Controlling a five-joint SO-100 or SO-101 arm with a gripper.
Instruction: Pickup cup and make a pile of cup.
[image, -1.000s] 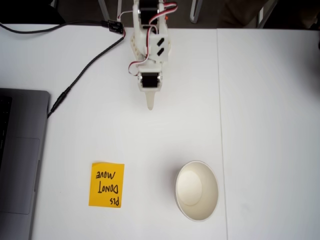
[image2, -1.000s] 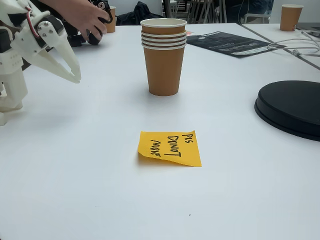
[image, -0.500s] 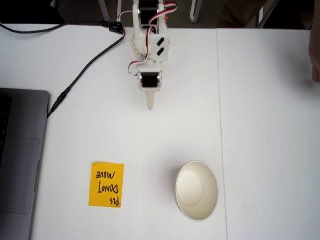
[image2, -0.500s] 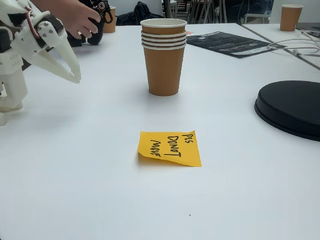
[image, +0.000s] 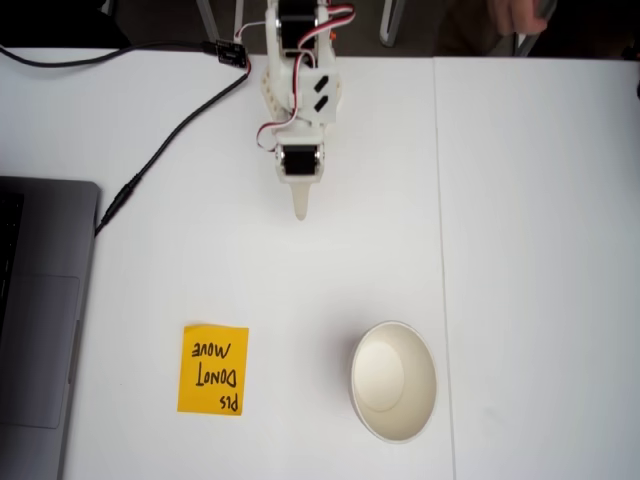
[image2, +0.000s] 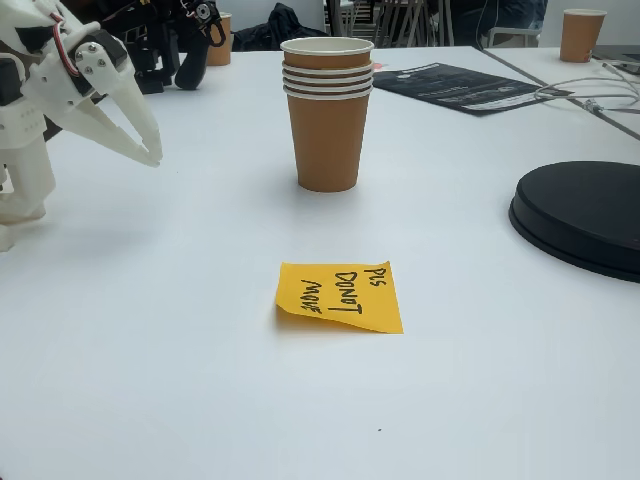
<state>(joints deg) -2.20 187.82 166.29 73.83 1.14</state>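
In a fixed view from above, the white two-finger gripper (image: 300, 208) hangs pressed together and empty near the white tabletop's (image: 540, 220) far edge, well apart from the white-mouthed pile of nested paper cups (image: 393, 381) by the near edge. In a fixed view from the side, the orange-brown pile (image2: 327, 110) stands tall and narrow, so a sideways brush from a returning gripper (image2: 152, 155) could probably topple it toward the yellow sticky note (image2: 340, 296).

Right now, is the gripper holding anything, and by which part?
Nothing is held. The gripper hangs shut and empty above the table, well apart from the pile of cup, which stands untouched.
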